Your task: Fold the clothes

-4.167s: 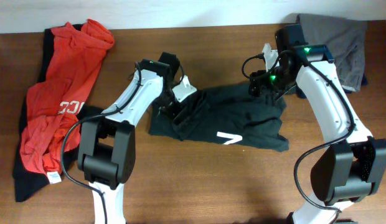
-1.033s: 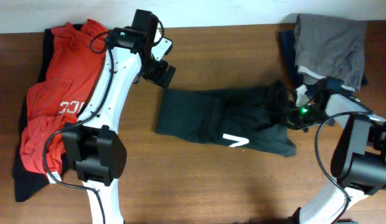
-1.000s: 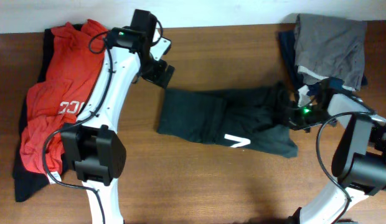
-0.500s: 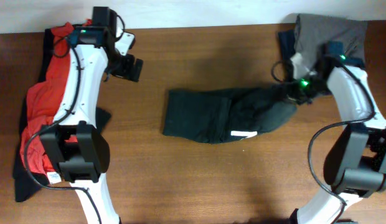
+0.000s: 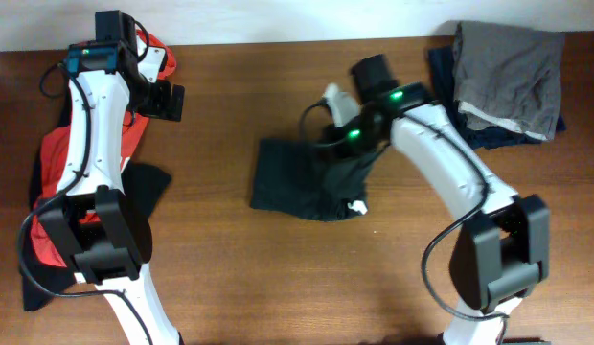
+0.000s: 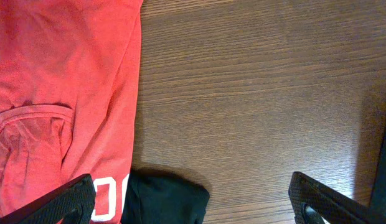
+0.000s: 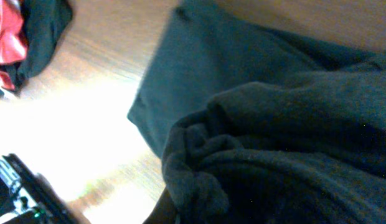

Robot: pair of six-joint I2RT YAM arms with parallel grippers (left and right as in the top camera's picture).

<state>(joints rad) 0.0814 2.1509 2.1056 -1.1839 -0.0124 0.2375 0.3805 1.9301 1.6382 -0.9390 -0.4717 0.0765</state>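
Holds a bunched edge of the black T-shirt (image 5: 292,182) in the jaws of the right gripper (image 5: 353,136), pinched fully together on the cloth, with the flat rest of the garment spreading out beneath and ahead of them on the worktop (image 5: 374,287). Carries the jaws of the left gripper (image 5: 170,100) spread as wide as they go and empty, over bare wood, with the red T-shirt (image 6: 56,74) just beside one finger and a lump of dark cloth (image 6: 162,196) low between the two. Reads as the fold-over step: one half lifted to go across the other. To do it well, travel low and level toward the far hem ahead of the jaws, stop with edge over edge, lay the cloth down before letting go, and avoid tugging, since the bottom layer looks free to slide on smooth wood. Offers plenty of open wood ahead of and to both sides of the right jaws; puts the folded grey pile (image 5: 508,57) well behind them near the back edge, and the red T-shirt well apart beyond the far hem, so only a long overshoot risks a snag.
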